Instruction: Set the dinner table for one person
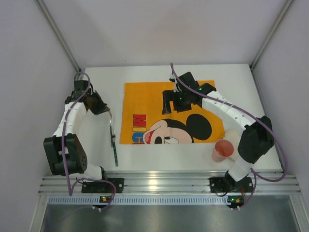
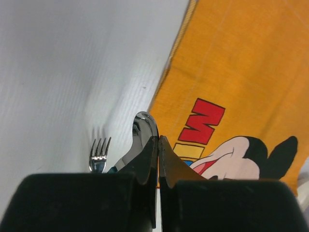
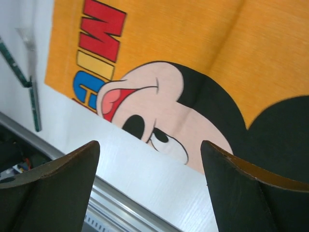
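Observation:
The white dinner table [image 1: 145, 77] carries an orange Mickey Mouse placemat [image 1: 169, 113] at its middle. A spoon [image 2: 144, 129] and a fork [image 2: 99, 155] are just left of the placemat. From above they show as thin green-handled cutlery [image 1: 114, 140]. My left gripper [image 1: 103, 108] is low over the table. Its jaws [image 2: 158, 141] are pressed together on the spoon. My right gripper [image 1: 175, 107] hangs over the placemat's upper middle, open and empty [image 3: 149, 159]. The placemat also shows in the left wrist view [image 2: 231, 72] and the right wrist view [image 3: 193, 43].
A pink cup [image 1: 222, 151] stands at the front right beside the right arm. A pale round shape [image 1: 233, 137], perhaps a plate, lies partly under that arm. The table's front edge and metal rail [image 3: 120, 203] run below the placemat. Enclosure walls stand close on both sides.

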Controlling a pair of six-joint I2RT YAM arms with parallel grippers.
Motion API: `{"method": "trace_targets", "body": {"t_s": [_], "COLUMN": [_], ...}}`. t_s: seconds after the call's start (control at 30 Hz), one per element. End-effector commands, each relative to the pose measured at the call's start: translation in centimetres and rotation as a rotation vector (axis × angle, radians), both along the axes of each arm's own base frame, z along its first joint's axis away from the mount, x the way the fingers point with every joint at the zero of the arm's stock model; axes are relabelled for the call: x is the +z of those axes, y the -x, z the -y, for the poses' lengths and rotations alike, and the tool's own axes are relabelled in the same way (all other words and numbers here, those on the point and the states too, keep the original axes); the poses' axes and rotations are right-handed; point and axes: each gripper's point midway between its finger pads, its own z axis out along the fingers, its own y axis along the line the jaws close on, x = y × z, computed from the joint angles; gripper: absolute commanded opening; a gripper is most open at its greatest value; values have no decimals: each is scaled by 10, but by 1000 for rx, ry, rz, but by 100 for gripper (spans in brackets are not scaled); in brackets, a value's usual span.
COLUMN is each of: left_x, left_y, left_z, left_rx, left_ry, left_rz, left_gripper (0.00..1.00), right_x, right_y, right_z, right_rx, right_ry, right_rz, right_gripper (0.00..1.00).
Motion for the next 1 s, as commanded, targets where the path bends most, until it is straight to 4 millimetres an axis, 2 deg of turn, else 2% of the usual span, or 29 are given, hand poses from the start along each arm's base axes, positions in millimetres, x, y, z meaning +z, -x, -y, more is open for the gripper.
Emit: {"method": "trace_targets", "body": {"t_s": [0.0,0.1,0.23,0.3,0.33,0.37,0.6,0.67,0.77,0.97], "left_x": [34,33,37,44,47,55,70,82,93,115], "left_y": [-25,-36,-50,-59,-63,-67,-86,-91,-93,-91], "left_z": [22,45,73,89,90,104,147,156,170,189], "left_rx": [-11,-28,-47,-70,-71,-97,-160,-168,-196,-236], "left_ry": [108,180,282,305,312,328,426,461,509,599], "left_rz": [139,153,179,197,206,219,233,259,269,291], "left_gripper": [0,0,0,0,0,0,0,0,0,0], "right_x": [23,34,34,31,31,28,9,0,-13,-25], "right_y": [2,12,17,20,20,20,12,5,-3,-14], "right_z": [-39,-62,-80,-88,-91,-94,-101,-102,-101,-102], "right_rx": [125,201,247,258,254,260,256,245,228,220], "right_ry": [-137,-227,-278,-316,-335,-351,-330,-299,-261,-222], "right_rz": [32,31,17,-3,-13,-14,-29,-14,-7,8], "right_gripper": [85,86,86,86,86,86,84,82,80,75]}}
